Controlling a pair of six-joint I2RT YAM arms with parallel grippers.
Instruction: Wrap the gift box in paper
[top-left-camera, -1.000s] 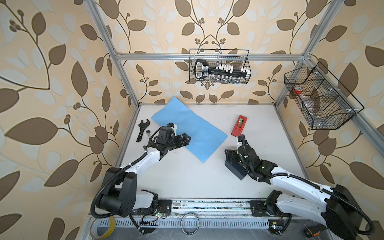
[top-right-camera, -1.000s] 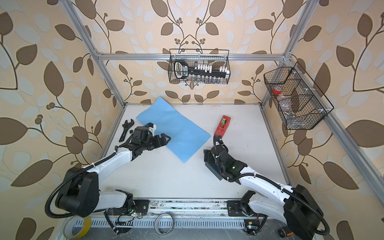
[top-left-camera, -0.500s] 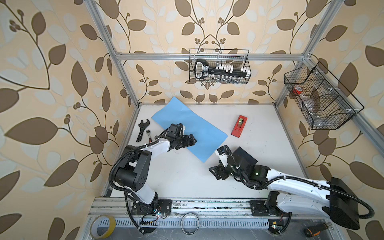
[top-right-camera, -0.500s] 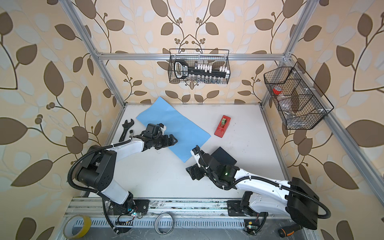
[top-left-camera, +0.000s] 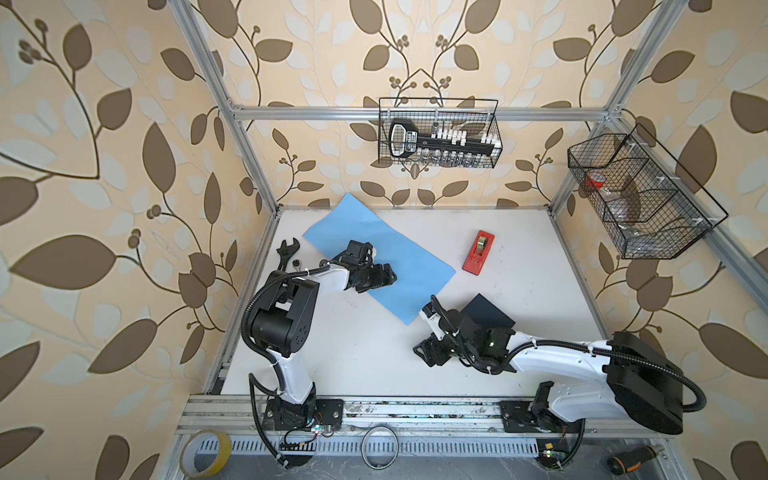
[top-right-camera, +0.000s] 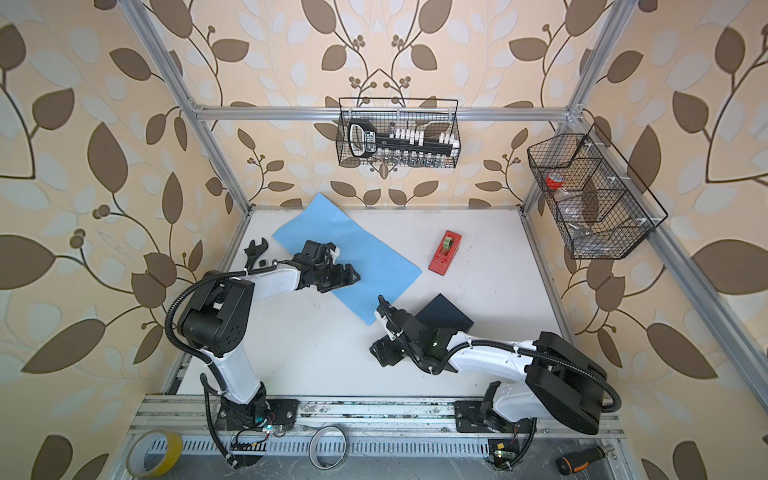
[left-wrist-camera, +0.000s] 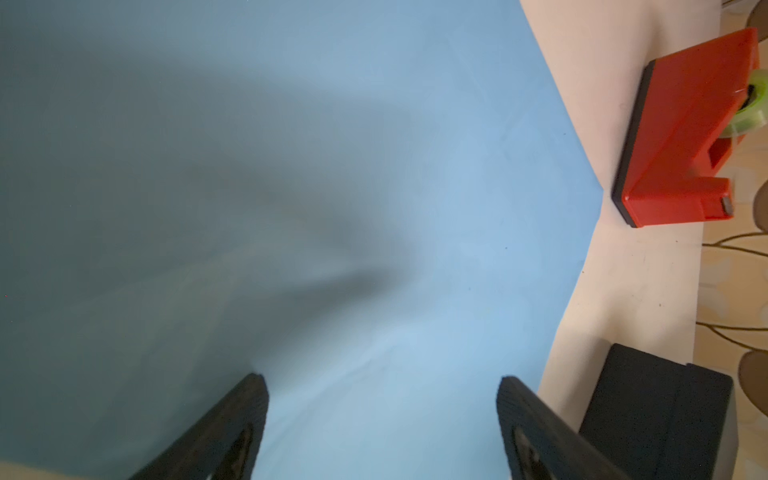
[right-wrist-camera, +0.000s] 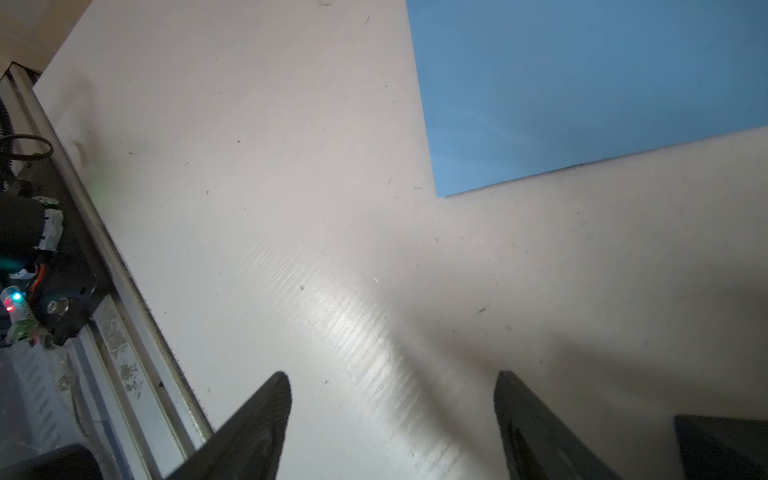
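Observation:
The light blue paper (top-left-camera: 399, 245) (top-right-camera: 374, 249) lies flat and slantwise at the back left of the white table. My left gripper (top-left-camera: 390, 276) (top-right-camera: 354, 278) hovers low over its near half. The left wrist view shows this gripper (left-wrist-camera: 380, 386) open, with only paper (left-wrist-camera: 374, 187) between its fingers. The dark gift box (top-left-camera: 489, 313) (top-right-camera: 445, 316) (left-wrist-camera: 656, 419) sits on the table just right of the paper's near corner. My right gripper (top-left-camera: 428, 353) (top-right-camera: 380, 353) (right-wrist-camera: 390, 386) stands open and empty over bare table, in front and to the left of the box (right-wrist-camera: 723, 444). The paper's corner (right-wrist-camera: 582, 83) shows beyond it.
A red tape dispenser (top-left-camera: 478, 252) (left-wrist-camera: 685, 133) stands right of the paper. A black wrench (top-left-camera: 286, 253) lies by the left wall. Wire baskets hang on the back wall (top-left-camera: 438, 133) and the right wall (top-left-camera: 640, 195). The arms' metal rail (top-left-camera: 374, 409) runs along the front edge.
My right gripper has come away from the gift box and swung to the front left over bare table. My left gripper has moved right, further over the paper.

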